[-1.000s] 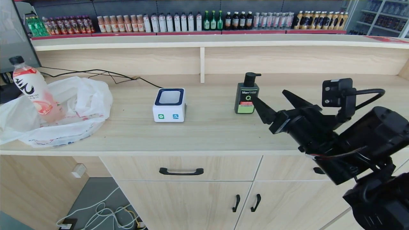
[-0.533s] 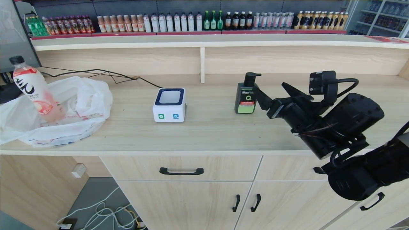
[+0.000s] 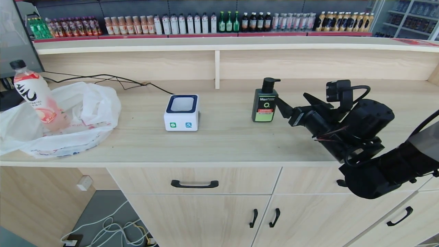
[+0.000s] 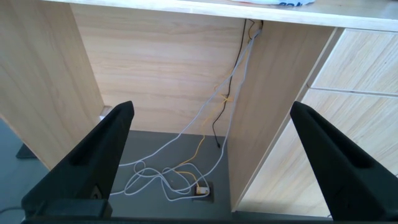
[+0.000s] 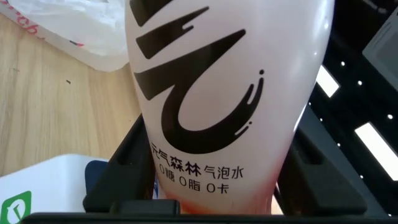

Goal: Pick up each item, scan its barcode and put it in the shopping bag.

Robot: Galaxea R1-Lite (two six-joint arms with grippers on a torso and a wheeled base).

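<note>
Far left on the worktop, the shopping bag is slumped open with a pink drink bottle stood in it, so that one looks done. The left claw is seen below the worktop edge, fingers wide apart, nothing held, floor cables beyond it. Mid-worktop, the white scanner is parked window-up, with a black cable trailed off toward its 10 o'clock. The thing left to be dealt with is the dark green pump bottle, stood upright at the scanner's 3 o'clock. It's probably rigid plastic, smooth and a bit slippery, moderately heavy if full, and tall and narrow enough to be tipped by a nudge. It'd best be taken around the flat body at mid-height. The pump head should be avoided, since it can be pressed down or twisted. The right claw is at the bottle's 3 o'clock, fingers apart and empty, the near finger just beside the bottle. Nothing is sat in between, but the scanner is right on the line to the bag.
</note>
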